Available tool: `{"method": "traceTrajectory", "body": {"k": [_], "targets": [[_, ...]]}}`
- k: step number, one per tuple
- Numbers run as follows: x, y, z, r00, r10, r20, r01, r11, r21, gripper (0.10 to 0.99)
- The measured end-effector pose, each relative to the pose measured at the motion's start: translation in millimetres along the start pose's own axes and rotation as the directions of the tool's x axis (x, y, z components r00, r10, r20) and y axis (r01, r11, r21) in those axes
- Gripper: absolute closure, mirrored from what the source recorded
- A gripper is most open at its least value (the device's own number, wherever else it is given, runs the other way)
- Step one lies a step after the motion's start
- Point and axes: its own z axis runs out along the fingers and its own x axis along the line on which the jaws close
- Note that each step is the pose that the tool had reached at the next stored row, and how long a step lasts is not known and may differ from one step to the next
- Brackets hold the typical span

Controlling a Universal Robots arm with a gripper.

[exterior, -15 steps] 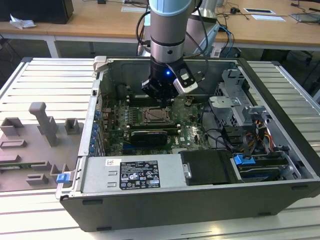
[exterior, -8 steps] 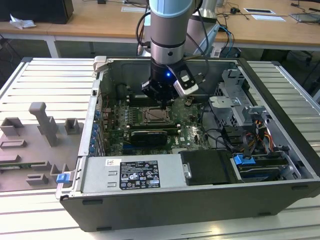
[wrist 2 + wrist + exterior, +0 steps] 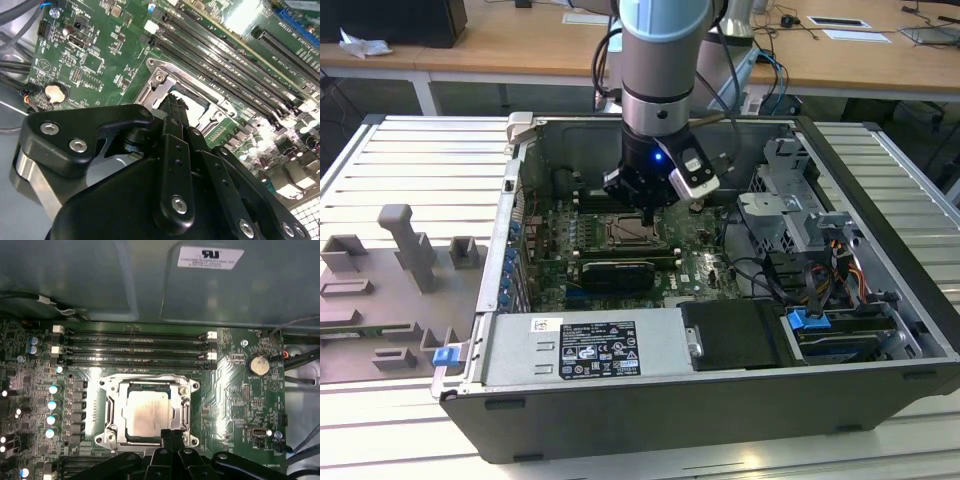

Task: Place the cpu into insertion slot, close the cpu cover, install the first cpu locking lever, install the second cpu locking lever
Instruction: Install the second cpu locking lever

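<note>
Arm comes straight down from the top of the exterior view into an open computer case [image 3: 880,300], wrist vertical, gripper [image 3: 648,215] low over the green motherboard [image 3: 560,255] at the socket. In the first wrist view the gripper [image 3: 171,433] has its two black fingers [image 3: 165,436] pressed together, clenched, nothing seen between them, tips at the near edge of the socket frame. In the second wrist view the gripper [image 3: 171,100] shows the same way, tips just over the frame edge.

Going left to right in the exterior view: grey fixture plate [image 3: 390,290] with moulded blocks outside the case, then the case wall, the motherboard with the socket [image 3: 632,233] under the gripper, then a metal drive cage [image 3: 790,200] and a cable bundle [image 3: 820,270] on the exterior view's right. One labelled power supply box [image 3: 585,350] sits along the near side.

One cpu [image 3: 148,412] sits flat inside the insertion slot [image 3: 129,436], pale metal top up. One cpu cover [image 3: 113,410] lies down around it, silver frame framing the chip. Four long memory slots [image 3: 135,347] run just beside the socket, two white latches [image 3: 212,335] at one end, two at the other. One round coin battery [image 3: 258,365] sits near those latches, apart from the socket.
</note>
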Motion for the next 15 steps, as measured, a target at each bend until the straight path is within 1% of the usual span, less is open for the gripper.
{"method": "traceTrajectory", "body": {"k": [7,12,13,14,15], "targets": [[0.1,-4.8,-1.6,1.0,0.0,-0.0009,0.0,1.0,0.0,0.98],[0.5,-14.4,-2.6,1.0,0.0,-0.0011,0.0,1.0,0.0,0.98],[0.5,-15.7,-2.7,1.0,0.0,-0.0024,0.0,1.0,0.0,0.98],[0.6,-16.8,-2.8,0.9999,0.001,-0.0121,-0.001,1.0,0.0,0.98],[0.6,-17.6,-2.9,0.9998,0.002,-0.0185,-0.002,1.0,0.0,0.98]]}}
